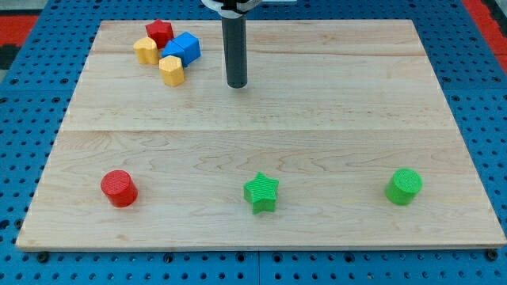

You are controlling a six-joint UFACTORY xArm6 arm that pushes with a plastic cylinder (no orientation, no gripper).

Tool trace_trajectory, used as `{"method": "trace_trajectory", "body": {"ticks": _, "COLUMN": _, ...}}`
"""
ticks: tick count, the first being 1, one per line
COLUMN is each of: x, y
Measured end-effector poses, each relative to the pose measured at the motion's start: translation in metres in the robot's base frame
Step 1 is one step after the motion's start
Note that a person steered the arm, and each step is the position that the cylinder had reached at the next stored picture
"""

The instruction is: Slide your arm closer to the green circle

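The green circle (pixel 404 187) is a short green cylinder near the view's bottom right of the wooden board (pixel 317 119). My tip (pixel 237 84) is the lower end of a dark rod near the view's top, left of centre. It stands far from the green circle, up and to the left of it. It touches no block; the nearest is a yellow block (pixel 171 70) to its left.
A green star (pixel 261 192) sits at bottom centre and a red cylinder (pixel 119 188) at bottom left. A cluster at top left holds a red block (pixel 159 32), a blue block (pixel 183 47) and another yellow block (pixel 146 51). Blue perforated table surrounds the board.
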State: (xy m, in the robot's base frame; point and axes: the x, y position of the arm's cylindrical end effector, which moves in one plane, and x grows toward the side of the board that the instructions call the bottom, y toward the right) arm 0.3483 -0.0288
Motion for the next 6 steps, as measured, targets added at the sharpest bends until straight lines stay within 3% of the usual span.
{"method": "trace_trajectory", "body": {"ticks": 3, "x": 0.000, "y": 0.003}}
{"method": "trace_trajectory", "body": {"ticks": 4, "x": 0.012, "y": 0.091}}
{"method": "trace_trajectory", "body": {"ticks": 6, "x": 0.110, "y": 0.290}}
